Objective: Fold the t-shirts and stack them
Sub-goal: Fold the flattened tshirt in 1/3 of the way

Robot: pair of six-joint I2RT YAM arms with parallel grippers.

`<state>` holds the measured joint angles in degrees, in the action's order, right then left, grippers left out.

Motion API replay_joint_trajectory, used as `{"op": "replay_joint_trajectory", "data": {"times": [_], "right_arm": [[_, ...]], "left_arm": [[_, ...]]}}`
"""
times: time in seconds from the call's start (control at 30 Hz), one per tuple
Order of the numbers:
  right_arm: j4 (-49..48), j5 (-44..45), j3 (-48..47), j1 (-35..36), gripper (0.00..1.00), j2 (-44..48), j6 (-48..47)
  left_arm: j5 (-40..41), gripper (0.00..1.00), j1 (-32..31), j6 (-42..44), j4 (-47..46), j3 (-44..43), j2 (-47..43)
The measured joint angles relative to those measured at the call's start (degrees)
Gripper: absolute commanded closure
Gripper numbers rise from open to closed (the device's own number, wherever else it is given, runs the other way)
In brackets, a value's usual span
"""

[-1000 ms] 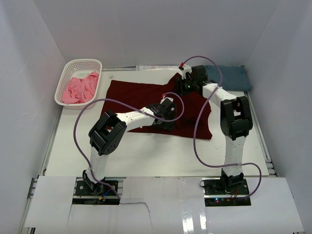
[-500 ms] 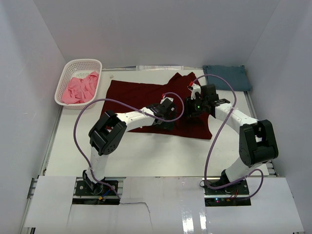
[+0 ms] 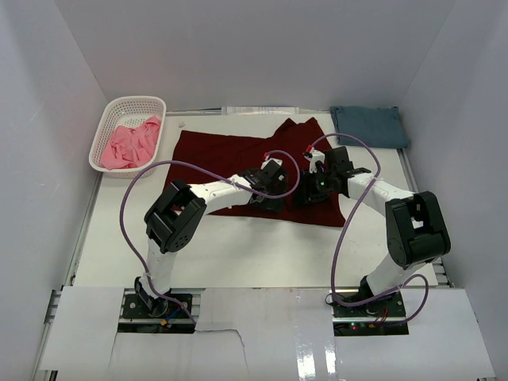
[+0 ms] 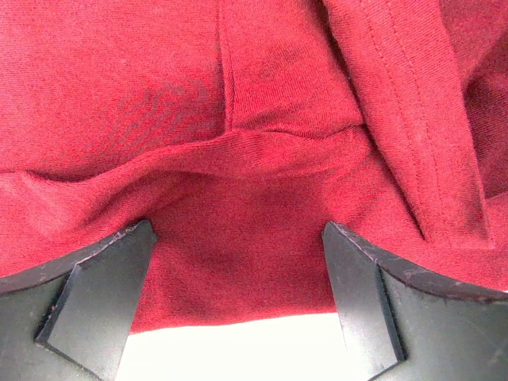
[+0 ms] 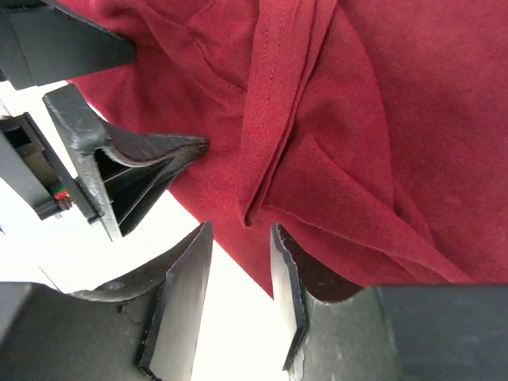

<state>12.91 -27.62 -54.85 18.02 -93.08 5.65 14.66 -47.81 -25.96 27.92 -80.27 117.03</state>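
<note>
The large dark maroon t-shirt lies spread over the middle of the table. My left gripper is low at its front hem, jaws wide open, one finger on each side of a creased stretch of maroon cloth. Right beside it, my right gripper has its jaws partly open; the hem's edge runs into the gap between them, unpinched. The left gripper's finger shows in the right wrist view. A slate-blue t-shirt lies folded at the back right. The pink t-shirt sits crumpled in the basket.
A white lattice basket stands at the back left corner. White walls close in the table on the left, back and right. Purple cables loop from both arms over the shirt and the front of the table.
My right arm has swung from the shirt's back right corner forward to the front hem beside the left gripper, and its jaws have narrowed. The left arm has stayed put.
</note>
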Motion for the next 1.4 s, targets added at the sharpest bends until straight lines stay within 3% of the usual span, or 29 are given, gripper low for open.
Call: {"op": "replay_joint_trajectory", "data": {"times": [0.6, 1.0, 1.2, 1.23, 1.4], "right_arm": [[-2.8, -1.9, 0.3, 0.0, 0.62, -7.6, 0.0], [-4.1, -3.5, -0.2, 0.0, 0.66, -7.9, 0.2], [-4.2, -4.0, -0.2, 0.1, 0.82, -7.9, 0.4], [-4.2, -4.2, -0.2, 0.1, 0.92, -7.9, 0.5], [-4.5, -4.8, -0.4, 0.1, 0.92, -7.9, 1.0]], "left_arm": [[0.0, 0.02, 0.0, 0.0, 0.1, -0.1, 0.0], [0.0, 0.02, 0.0, 0.0, 0.0, -0.1, 0.0], [0.0, 0.02, 0.0, 0.0, 0.0, 0.0, 0.0], [0.0, 0.02, 0.0, 0.0, 0.0, 0.0, 0.0], [0.0, 0.02, 0.0, 0.0, 0.0, 0.0, 0.0]]}}
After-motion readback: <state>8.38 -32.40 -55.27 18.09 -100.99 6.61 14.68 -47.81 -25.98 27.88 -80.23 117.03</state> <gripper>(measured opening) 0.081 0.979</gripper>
